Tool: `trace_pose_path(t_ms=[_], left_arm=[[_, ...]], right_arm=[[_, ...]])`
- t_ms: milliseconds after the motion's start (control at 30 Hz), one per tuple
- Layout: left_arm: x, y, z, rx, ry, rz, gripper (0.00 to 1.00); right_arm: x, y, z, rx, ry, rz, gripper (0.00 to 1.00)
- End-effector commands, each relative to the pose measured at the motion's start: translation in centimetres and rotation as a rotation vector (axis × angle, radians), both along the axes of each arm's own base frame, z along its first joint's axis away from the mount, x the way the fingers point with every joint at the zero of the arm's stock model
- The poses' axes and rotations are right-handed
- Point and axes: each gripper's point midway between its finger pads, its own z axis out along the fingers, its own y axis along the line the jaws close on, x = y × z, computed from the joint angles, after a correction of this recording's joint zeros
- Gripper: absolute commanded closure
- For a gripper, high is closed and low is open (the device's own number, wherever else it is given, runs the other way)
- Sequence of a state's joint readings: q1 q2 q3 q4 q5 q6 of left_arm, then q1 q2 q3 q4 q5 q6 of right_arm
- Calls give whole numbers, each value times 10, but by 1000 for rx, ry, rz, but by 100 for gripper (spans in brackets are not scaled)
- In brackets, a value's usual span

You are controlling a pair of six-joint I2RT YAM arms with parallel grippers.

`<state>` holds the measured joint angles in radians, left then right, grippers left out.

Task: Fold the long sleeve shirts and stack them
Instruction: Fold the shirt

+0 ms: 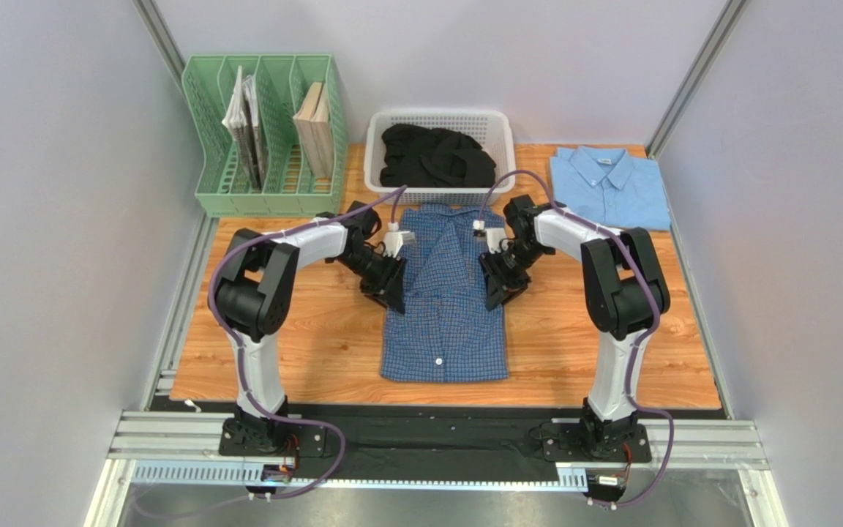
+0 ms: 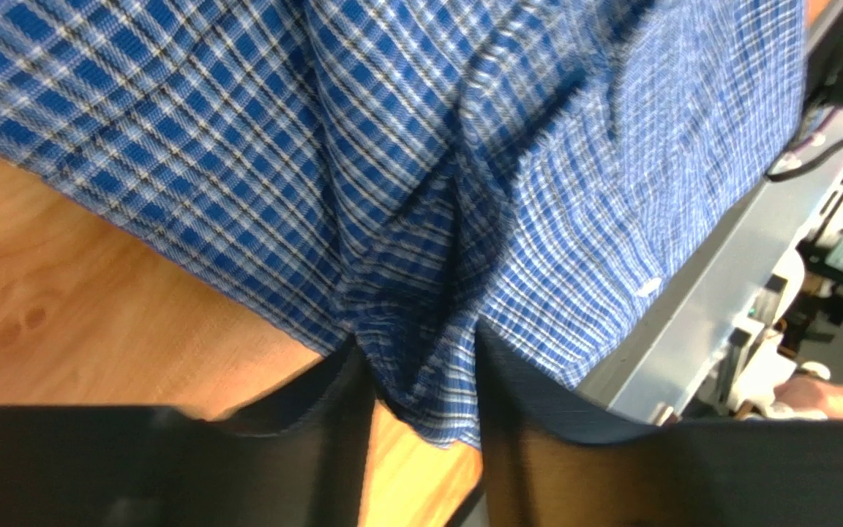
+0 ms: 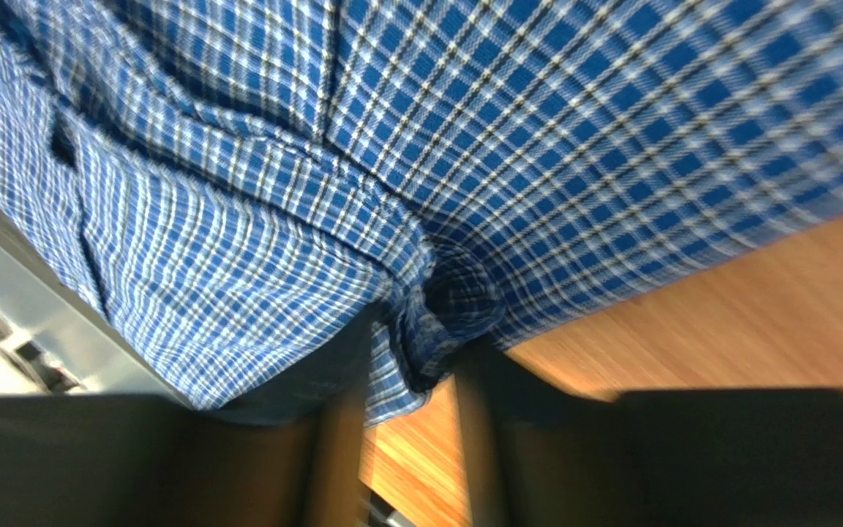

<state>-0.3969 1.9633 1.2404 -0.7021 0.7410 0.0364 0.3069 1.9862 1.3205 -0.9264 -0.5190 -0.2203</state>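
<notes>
The dark blue checked long sleeve shirt [image 1: 442, 324] lies flat in the middle of the wooden table [image 1: 283, 351], collar to the back, its sides folded in. My left gripper [image 1: 389, 283] is at the shirt's left edge, and in the left wrist view [image 2: 424, 373] it is opening around a bunched fold of the checked cloth [image 2: 426, 220]. My right gripper [image 1: 499, 283] is at the shirt's right edge, and in the right wrist view [image 3: 415, 362] it is opening around a gathered fold of the shirt [image 3: 283, 242]. A light blue long sleeve shirt [image 1: 610, 187] lies folded at the back right.
A white basket [image 1: 375, 165] holding dark clothes stands at the back centre. A green file rack [image 1: 212, 165] with books stands at the back left. Bare wood shows on both sides of the checked shirt and in front of it.
</notes>
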Motion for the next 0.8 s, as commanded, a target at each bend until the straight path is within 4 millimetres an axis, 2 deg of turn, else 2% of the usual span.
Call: trace_pose_path(t_ms=[0,33,67,100,133,167,200,233,267,300,333,433,467,500,600,633,700,767], left_arm=[[3,2,66,-149,-201,-48,39],[1,6,78,-161,-251,-56,35],[-5,12,86,-163,-307,-88,32],[-9,16,113,-175,-420,-101,3],[-12,19,126,-183,-480,-113,1],[-16,22,135,-198,-553,-158,1],[-25,22,161,-247,-652,-192,1],[-29,21,171,-278,-705,-226,1],[-34,21,177,-300,-746,-252,1],[-42,18,187,-347,-751,-261,1],[-44,17,189,-359,-737,-254,1],[-61,8,189,-440,-643,-338,1],[-65,6,187,-431,-583,-334,5],[-70,-1,181,-461,-515,-342,6],[-84,-6,168,-520,-380,-310,9],[-86,-7,158,-518,-337,-275,9],[-88,-9,153,-534,-303,-245,9],[-85,-11,147,-540,-277,-197,9]], right_arm=[[13,-2,60,74,-151,-6,51],[3,-3,73,98,-149,-6,35],[-9,0,87,152,-152,1,30],[-17,3,100,187,-169,8,27],[-26,4,125,236,-239,19,21],[-42,9,130,298,-224,28,18],[-52,13,136,341,-229,38,13],[-63,19,152,398,-282,69,5],[-78,28,158,471,-268,109,4],[-95,31,149,492,-242,145,4],[-115,39,147,509,-220,222,4],[-150,49,130,492,-209,454,10],[-151,49,118,452,-188,512,12],[-151,55,117,434,-230,614,16],[-158,44,95,362,-171,790,27],[-163,40,90,354,-138,810,30],[-170,38,75,349,-80,863,37],[-169,38,59,316,-53,871,39]])
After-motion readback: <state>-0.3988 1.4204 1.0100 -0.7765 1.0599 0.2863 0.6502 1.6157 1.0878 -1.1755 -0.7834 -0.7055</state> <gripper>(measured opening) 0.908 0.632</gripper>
